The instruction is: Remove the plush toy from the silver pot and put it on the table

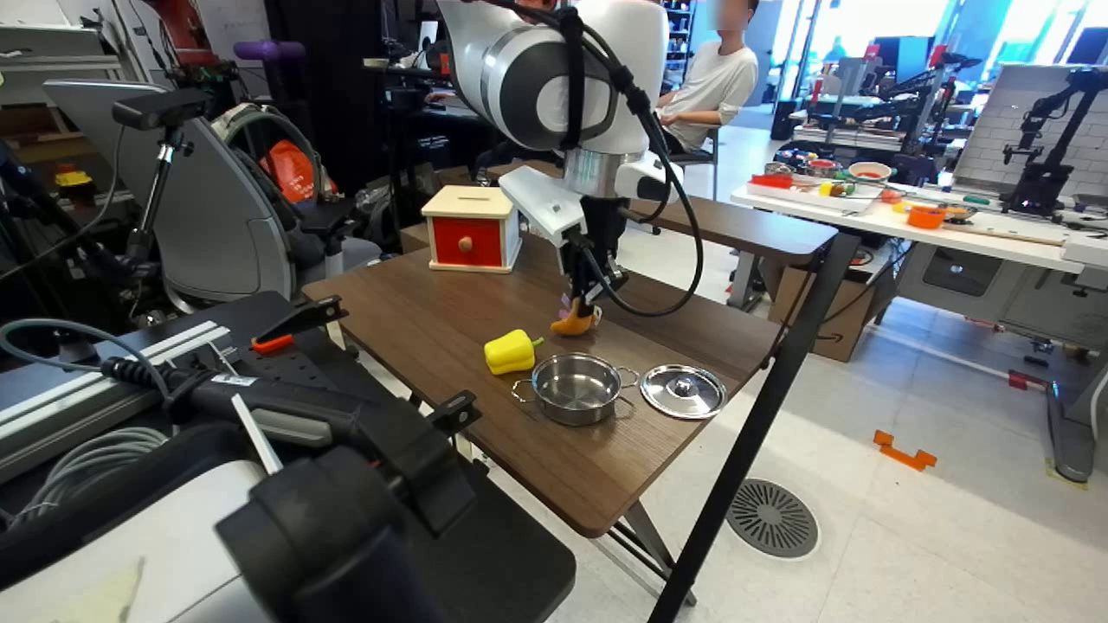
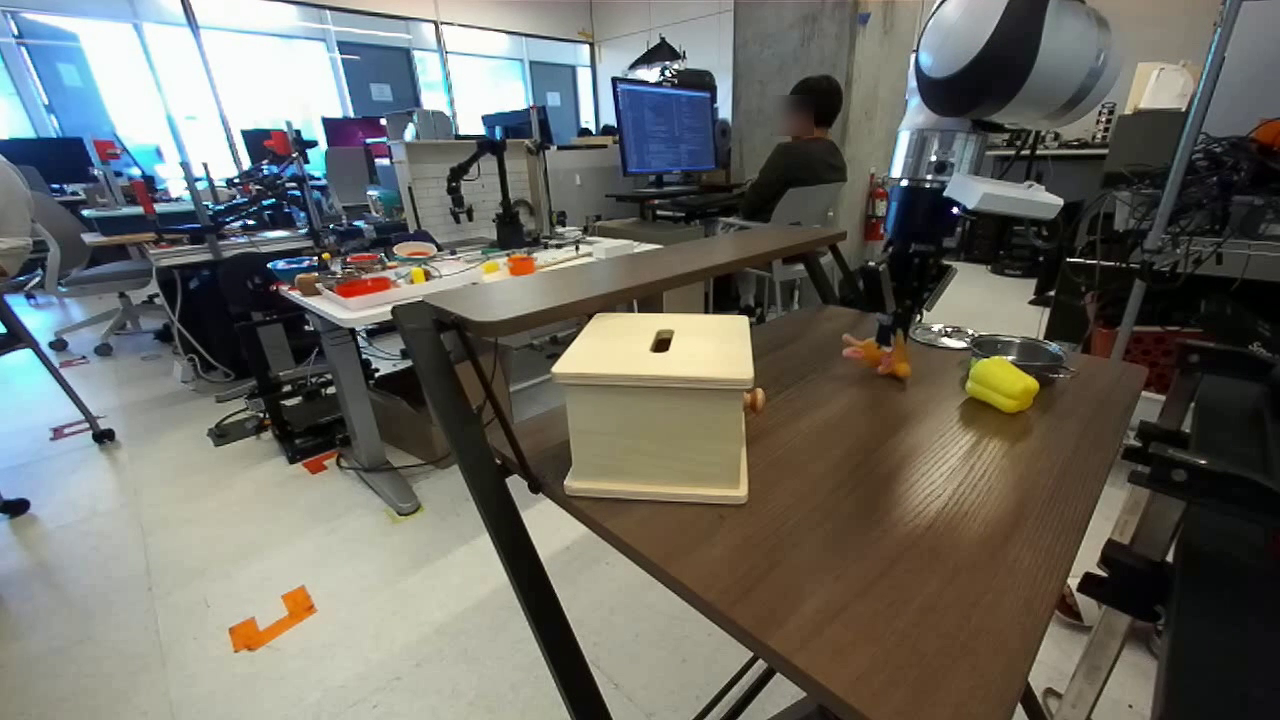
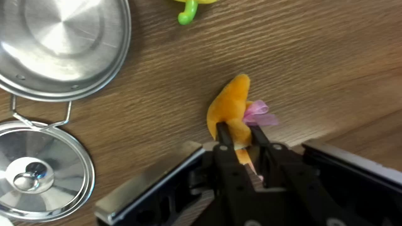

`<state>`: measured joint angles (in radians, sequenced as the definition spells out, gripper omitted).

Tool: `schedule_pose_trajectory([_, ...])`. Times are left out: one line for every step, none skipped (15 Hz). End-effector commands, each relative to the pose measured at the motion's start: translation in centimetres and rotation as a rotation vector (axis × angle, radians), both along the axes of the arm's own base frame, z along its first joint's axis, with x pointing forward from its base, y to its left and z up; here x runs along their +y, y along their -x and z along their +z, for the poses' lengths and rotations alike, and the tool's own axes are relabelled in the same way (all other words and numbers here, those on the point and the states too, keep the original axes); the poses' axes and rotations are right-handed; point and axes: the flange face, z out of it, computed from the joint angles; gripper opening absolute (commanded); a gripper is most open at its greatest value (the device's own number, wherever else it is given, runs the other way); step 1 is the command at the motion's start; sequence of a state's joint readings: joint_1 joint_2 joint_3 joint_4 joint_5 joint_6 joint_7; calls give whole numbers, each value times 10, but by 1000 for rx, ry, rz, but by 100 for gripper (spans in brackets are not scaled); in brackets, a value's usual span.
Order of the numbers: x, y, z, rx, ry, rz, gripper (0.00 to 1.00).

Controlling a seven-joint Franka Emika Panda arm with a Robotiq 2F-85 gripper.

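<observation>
One plush toy [image 3: 227,108] in pincer [image 3: 240,131], carton logo [image 1: 834,336]

A curved Amazon smile arrow [image 1: 836,340] stands on the cardboard box [image 1: 848,318] beyond and right of the gripper [image 1: 585,307] in an exterior view. The lines on the computer monitor [image 2: 668,130], beyond and left of the gripper in an exterior view, are too small to read.

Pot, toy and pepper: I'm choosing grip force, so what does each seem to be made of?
Pot: metal, perhaps stainless steel, polished; bright reflections streak its inside.
Toy: probably plush fabric, matte; its orange surface looks velvety, without sharp glints. Its pink ribbon seems sheer cloth.
Pepper: likely plastic, smooth and slightly glossy; its green stem shows highlights. Rubber or foam can't be ruled out.
</observation>
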<state>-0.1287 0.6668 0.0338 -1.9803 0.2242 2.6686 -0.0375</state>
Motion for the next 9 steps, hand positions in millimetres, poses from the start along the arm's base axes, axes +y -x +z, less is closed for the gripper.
schedule_pose_trajectory([9, -14, -7, 0, 12, -4, 50])
schedule_pose_trajectory([11, -15, -3, -6, -2, -6, 57])
schedule_pose_trajectory([12, -15, 2, -12, -1, -7, 65])
schedule_pose_trajectory([12, -15, 10, -24, -1, -7, 71])
schedule_pose_trajectory([13, -15, 17, -37, -5, -6, 80])
schedule_pose_trajectory([14, -13, 28, -59, -8, -8, 86])
schedule_pose_trajectory([17, -12, 38, -77, -10, -9, 95])
schedule_pose_trajectory([21, -9, 50, -98, -16, 2, 99])
schedule_pose_trajectory([27, -3, 56, -67, -25, 37, 100])
